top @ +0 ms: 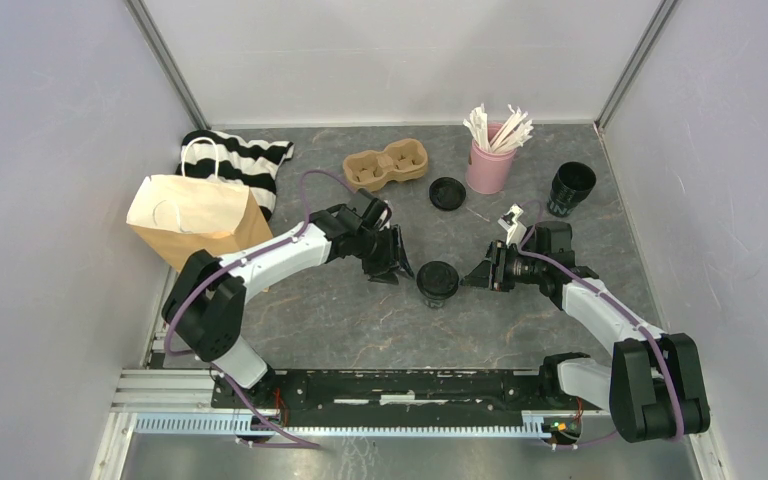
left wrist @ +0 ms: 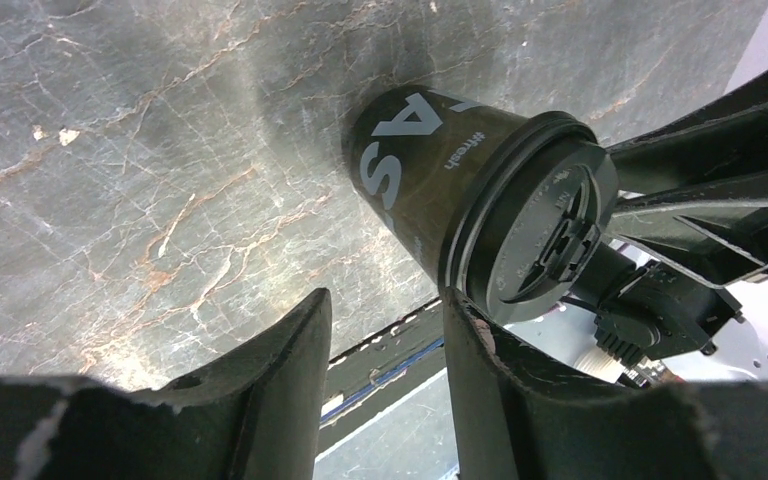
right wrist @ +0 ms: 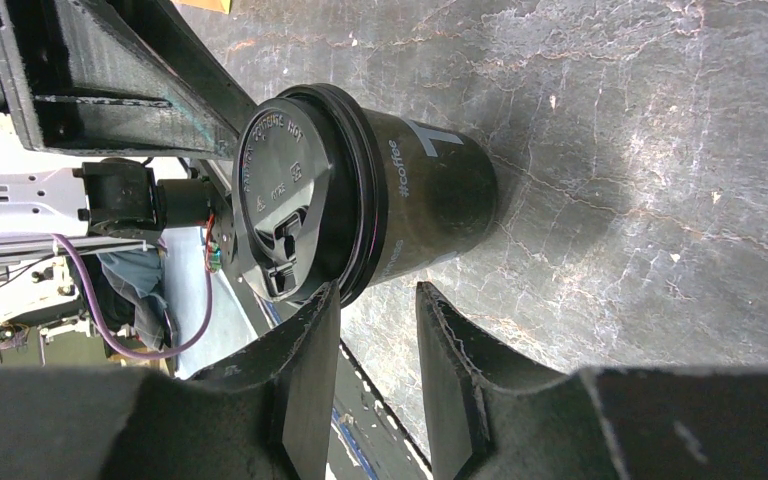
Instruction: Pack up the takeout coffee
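Observation:
One takeout coffee cup (top: 438,283), black with pale lettering and its black lid on, stands upright mid-table between both grippers. My left gripper (top: 392,265) is just to its left and open; in the left wrist view the cup (left wrist: 480,200) sits beyond the right fingertip, with nothing in the gap of the gripper (left wrist: 385,300). My right gripper (top: 480,275) is just to the cup's right, also open and empty (right wrist: 378,292), one finger close beside the lid rim of the cup (right wrist: 380,190). A second black cup (top: 570,188) stands unlidded at the back right, and a loose black lid (top: 447,192) lies flat.
A brown pulp two-hole carrier (top: 386,165) lies at the back centre. A pink cup of white sticks (top: 490,160) stands beside the loose lid. A brown paper bag (top: 192,215) stands at the left in front of a striped cloth (top: 245,160). Grey walls enclose three sides.

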You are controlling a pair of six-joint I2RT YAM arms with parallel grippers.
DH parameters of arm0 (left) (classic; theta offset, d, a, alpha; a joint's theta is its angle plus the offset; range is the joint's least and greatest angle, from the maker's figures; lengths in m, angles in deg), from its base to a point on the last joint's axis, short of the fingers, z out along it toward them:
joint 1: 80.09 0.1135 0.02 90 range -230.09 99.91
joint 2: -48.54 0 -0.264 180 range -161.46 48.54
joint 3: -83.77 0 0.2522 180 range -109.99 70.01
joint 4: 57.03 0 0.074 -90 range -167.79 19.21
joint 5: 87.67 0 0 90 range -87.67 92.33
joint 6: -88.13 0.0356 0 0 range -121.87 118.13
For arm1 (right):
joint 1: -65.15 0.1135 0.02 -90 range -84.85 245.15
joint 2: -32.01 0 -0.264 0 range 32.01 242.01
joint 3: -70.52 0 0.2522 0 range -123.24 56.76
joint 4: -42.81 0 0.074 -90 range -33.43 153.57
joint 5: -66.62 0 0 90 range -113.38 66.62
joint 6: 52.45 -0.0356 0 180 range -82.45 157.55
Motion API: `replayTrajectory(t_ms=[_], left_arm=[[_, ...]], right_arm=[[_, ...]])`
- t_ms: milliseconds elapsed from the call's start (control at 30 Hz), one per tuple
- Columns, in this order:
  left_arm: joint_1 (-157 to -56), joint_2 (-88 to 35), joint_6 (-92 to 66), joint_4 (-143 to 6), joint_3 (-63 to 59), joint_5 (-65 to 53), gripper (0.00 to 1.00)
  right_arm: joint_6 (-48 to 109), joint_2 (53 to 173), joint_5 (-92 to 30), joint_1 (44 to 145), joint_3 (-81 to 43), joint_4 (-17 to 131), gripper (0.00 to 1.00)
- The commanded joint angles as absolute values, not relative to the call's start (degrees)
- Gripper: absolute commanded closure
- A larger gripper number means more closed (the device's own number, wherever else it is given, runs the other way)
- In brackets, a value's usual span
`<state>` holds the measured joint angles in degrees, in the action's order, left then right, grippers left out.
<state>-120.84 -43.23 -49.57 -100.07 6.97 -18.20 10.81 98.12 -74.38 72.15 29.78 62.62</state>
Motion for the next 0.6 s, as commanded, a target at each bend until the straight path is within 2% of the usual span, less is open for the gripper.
replayTrajectory(t_ms=[0,567], left_arm=[[-121.1,-39.9,-49.4,-96.2,7.6,-19.9,0.46],[-121.1,-44.2,-46.3,-97.3,4.7,-19.9,0.47]], right_arm=[[11.6,97.7,-75.5,72.0,27.8,60.7,0.60],[9.2,96.6,-74.6,72.0,28.6,58.6,0.60]])
